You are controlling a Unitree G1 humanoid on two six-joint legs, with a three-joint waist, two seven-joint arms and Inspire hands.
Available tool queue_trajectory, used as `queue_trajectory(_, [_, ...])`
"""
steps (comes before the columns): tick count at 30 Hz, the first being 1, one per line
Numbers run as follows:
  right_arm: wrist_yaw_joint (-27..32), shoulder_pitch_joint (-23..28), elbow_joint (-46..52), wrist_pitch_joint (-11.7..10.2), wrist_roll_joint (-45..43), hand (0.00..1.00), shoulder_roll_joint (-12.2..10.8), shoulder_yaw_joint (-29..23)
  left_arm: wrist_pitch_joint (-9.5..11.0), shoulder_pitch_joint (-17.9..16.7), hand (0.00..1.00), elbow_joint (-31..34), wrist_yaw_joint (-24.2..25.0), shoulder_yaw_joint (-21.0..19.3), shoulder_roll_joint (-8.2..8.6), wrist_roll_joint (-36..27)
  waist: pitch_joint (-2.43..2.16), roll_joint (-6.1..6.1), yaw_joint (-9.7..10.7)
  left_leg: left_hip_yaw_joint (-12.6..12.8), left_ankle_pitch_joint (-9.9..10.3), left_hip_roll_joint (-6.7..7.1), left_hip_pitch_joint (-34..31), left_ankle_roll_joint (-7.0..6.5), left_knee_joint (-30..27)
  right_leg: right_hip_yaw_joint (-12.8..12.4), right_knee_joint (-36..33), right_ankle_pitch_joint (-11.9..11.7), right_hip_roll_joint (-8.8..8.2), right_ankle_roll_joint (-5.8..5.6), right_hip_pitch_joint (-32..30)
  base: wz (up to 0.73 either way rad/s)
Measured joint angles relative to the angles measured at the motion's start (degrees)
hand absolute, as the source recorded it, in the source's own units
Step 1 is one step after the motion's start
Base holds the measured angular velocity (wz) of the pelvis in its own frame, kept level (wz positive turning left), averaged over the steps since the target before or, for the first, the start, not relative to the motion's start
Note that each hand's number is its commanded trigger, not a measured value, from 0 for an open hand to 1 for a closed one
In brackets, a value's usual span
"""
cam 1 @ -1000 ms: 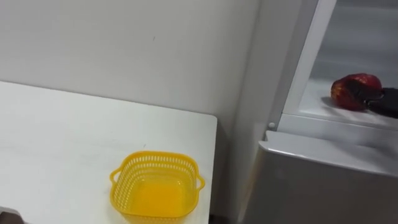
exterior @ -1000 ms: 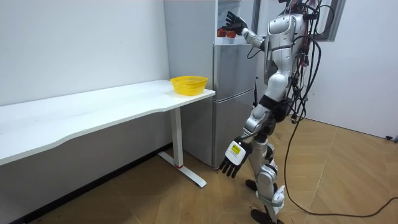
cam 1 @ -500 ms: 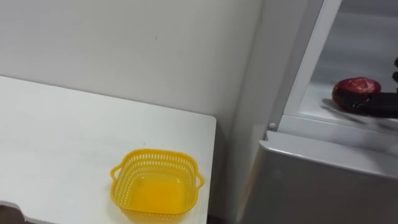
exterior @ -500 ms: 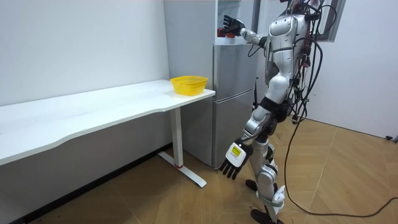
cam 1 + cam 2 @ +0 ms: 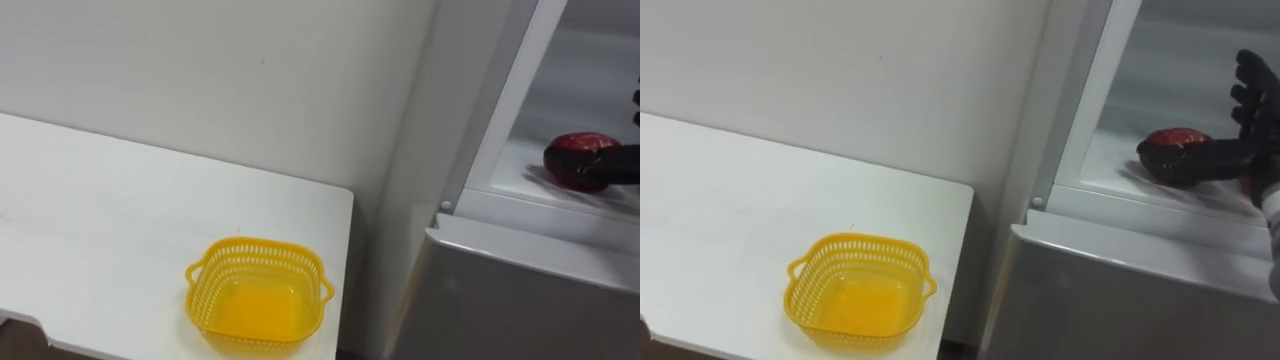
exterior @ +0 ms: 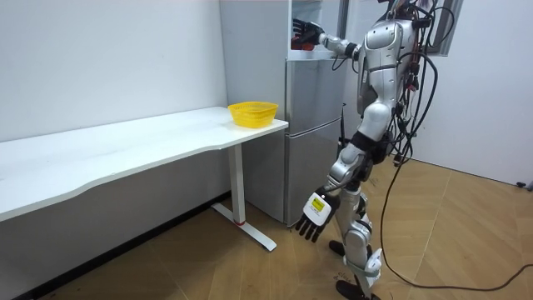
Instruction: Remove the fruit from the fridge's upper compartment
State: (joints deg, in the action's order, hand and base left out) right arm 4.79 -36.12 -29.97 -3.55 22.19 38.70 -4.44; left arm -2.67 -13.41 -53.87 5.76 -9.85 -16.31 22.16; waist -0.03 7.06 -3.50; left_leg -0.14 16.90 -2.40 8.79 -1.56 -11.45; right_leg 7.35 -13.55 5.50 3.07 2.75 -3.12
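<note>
Reaches into the open upper fridge (image 5: 1160, 60) with the right hand (image 5: 1255, 120), fingers straight and spread, thumb against a red fruit (image 5: 1165, 145) on the white shelf (image 5: 1112, 168); no grip yet. Looks round, dark red, glossy. Leaves grasping, lifting out and setting down (probably in the yellow basket (image 5: 255, 250) on the table (image 5: 100, 220)). Hangs the left hand (image 6: 310, 218) open by the thigh.

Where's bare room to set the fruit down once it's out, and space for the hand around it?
The yellow basket is empty, and the white table is bare to its left and behind it, up to the wall. On the fridge shelf there is bare room left of the red fruit; the right hand crowds its right side.
</note>
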Motion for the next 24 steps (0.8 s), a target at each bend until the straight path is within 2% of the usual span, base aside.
queue_trajectory(8, [-2.6, 0.0, -0.9, 1.7, 0.0, 0.00, 0.0, 1.0, 0.0, 0.1, 0.00, 0.0, 0.1, 0.0, -0.14, 0.0, -0.03, 0.05, -0.1, 0.0, 0.0, 0.02, 0.0, 0.01, 0.0, 0.0, 0.0, 0.0, -0.03, 0.02, 0.0, 0.00])
queue_trajectory(24, [-7.3, 0.0, -2.2, 2.4, 0.1, 0.00, 0.0, 1.1, -1.5, 0.1, 0.00, -0.4, 1.2, 0.2, -0.14, -0.1, 0.24, -0.66, -0.5, 0.1, 0.0, -0.16, 0.7, 0.01, 0.8, -0.2, 0.0, 0.0, 0.32, 0.07, 0.3, 0.00])
